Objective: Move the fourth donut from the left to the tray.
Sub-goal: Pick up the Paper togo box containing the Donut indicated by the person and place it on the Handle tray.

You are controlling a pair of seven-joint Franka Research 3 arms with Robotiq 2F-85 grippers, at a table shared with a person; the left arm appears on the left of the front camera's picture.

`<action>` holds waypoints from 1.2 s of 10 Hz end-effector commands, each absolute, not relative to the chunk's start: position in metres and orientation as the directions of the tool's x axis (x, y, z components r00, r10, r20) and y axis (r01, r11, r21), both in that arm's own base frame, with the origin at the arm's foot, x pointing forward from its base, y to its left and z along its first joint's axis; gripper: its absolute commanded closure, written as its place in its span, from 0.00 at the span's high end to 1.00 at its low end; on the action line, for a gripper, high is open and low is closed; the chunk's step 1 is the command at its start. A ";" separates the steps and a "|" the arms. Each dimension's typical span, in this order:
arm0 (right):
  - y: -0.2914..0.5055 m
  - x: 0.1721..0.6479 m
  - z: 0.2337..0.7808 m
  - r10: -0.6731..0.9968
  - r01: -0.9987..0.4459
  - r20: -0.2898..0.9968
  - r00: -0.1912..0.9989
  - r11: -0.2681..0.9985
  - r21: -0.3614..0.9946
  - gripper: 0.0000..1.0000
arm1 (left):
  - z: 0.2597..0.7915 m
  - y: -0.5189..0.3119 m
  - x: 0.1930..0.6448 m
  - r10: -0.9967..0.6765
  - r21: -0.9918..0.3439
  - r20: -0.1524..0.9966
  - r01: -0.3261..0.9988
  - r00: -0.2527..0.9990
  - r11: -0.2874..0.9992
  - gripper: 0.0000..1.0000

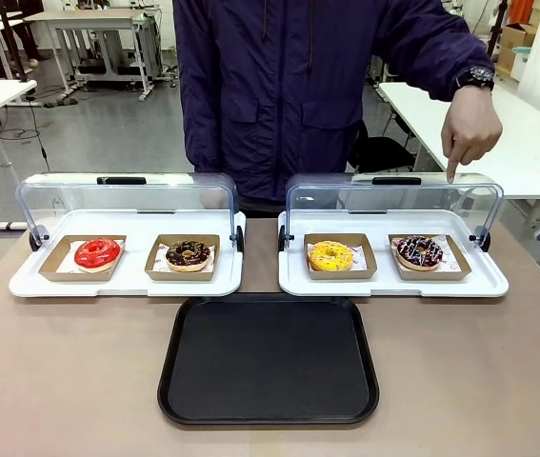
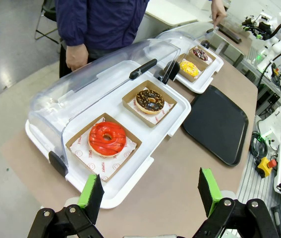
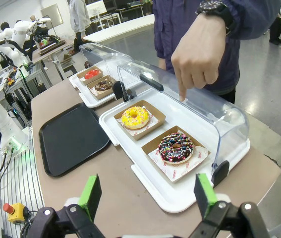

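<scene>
Fourth donut in holder, black tray on brown tabletop, grey floor

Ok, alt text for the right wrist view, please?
A person's hand points down at a sprinkled chocolate donut in a white display tray, a yellow donut beside it. The open right gripper hangs in front; a black tray lies on the table further left.

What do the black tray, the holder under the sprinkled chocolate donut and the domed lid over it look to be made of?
Tray: probably moulded plastic, matte black, with a faintly textured face and a smooth raised rim.
Holder: brown cardboard with a dull surface and folded-up walls.
Domed lid: clear rigid plastic, glossy. The background shows through it and it catches reflections.
</scene>
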State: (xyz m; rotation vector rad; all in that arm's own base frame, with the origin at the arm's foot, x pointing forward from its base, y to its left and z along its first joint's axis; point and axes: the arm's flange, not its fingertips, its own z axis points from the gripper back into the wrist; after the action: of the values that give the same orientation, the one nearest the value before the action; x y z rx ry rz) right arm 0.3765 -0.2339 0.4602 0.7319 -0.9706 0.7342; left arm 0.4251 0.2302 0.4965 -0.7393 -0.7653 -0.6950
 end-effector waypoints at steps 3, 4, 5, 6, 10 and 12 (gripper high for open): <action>-0.234 0.380 0.460 0.200 -0.819 0.919 0.341 0.543 0.186 1.00 | 0.497 0.230 0.425 -0.274 -0.326 0.802 0.774 0.531 0.543 1.00; -0.234 0.380 0.460 0.200 -0.819 0.919 0.341 0.543 0.186 1.00 | 0.497 0.230 0.425 -0.274 -0.326 0.802 0.774 0.531 0.543 1.00; -0.234 0.380 0.460 0.200 -0.819 0.919 0.341 0.543 0.186 1.00 | 0.497 0.230 0.425 -0.274 -0.326 0.802 0.774 0.531 0.543 1.00; -0.234 0.380 0.460 0.200 -0.819 0.919 0.341 0.543 0.186 1.00 | 0.497 0.230 0.425 -0.274 -0.326 0.802 0.774 0.531 0.543 1.00; -0.234 0.380 0.460 0.200 -0.819 0.919 0.341 0.543 0.186 1.00 | 0.497 0.230 0.425 -0.274 -0.326 0.802 0.774 0.531 0.543 1.00; -0.234 0.380 0.460 0.200 -0.819 0.919 0.341 0.543 0.186 1.00 | 0.497 0.230 0.425 -0.274 -0.326 0.802 0.774 0.531 0.543 1.00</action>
State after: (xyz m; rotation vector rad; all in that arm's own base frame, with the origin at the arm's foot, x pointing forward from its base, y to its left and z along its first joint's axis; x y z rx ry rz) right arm 0.3765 -0.2339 0.4602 0.7319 -0.9706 0.7342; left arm 0.4251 0.2302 0.4965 -0.7393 -0.7653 -0.6950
